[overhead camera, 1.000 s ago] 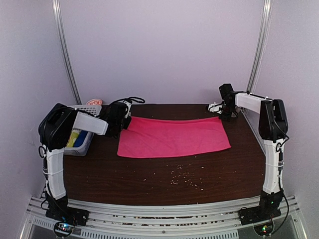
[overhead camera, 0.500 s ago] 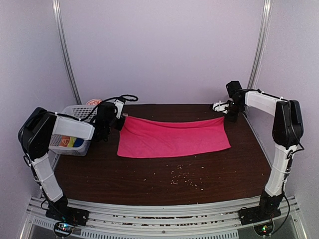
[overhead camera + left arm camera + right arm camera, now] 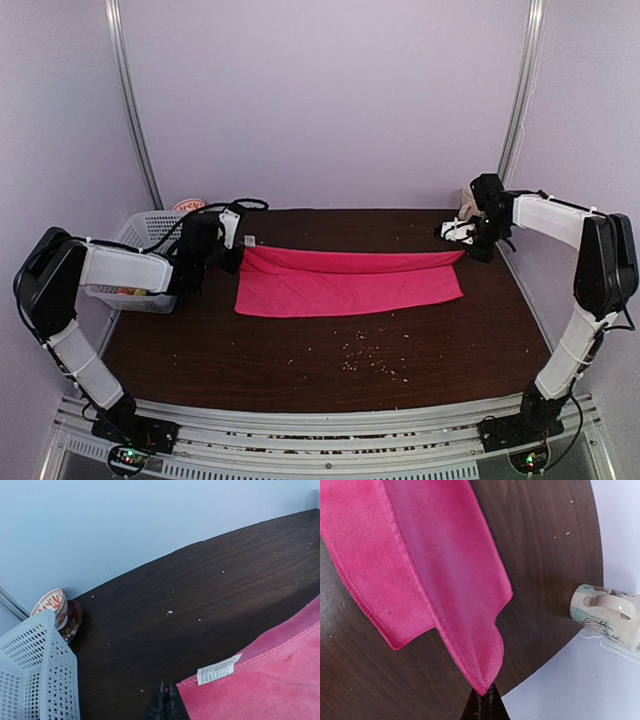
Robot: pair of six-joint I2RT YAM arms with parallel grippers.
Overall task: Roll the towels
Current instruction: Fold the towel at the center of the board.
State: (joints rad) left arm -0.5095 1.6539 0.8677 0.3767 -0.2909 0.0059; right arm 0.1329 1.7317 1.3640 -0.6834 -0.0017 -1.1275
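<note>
The left claw is pinched tight on the far left corner of the pink towel, just beside the towel's white label. The right claw is likewise closed on the far right corner, where the cloth narrows to a point between its tips. Each arm has its own end, so neither is nearer than the other.

The towel's long axis runs left to right across the desk, from one claw to the other. The far long edge is raised and drawn fairly straight between the claws. The near long edge and most of the cloth lie flat toward the arm bases. I judge that any roll has to travel from the held far edge toward the near one, both claws moving level so the strip does not skew.

A cream mug stands upright at the far right, close to the right claw. A white lattice basket sits at the far left with a red-patterned bowl behind it. I cannot make out a second towel. Pale crumbs dot the dark wood in front of the cloth, and plain lilac walls close in the space
</note>
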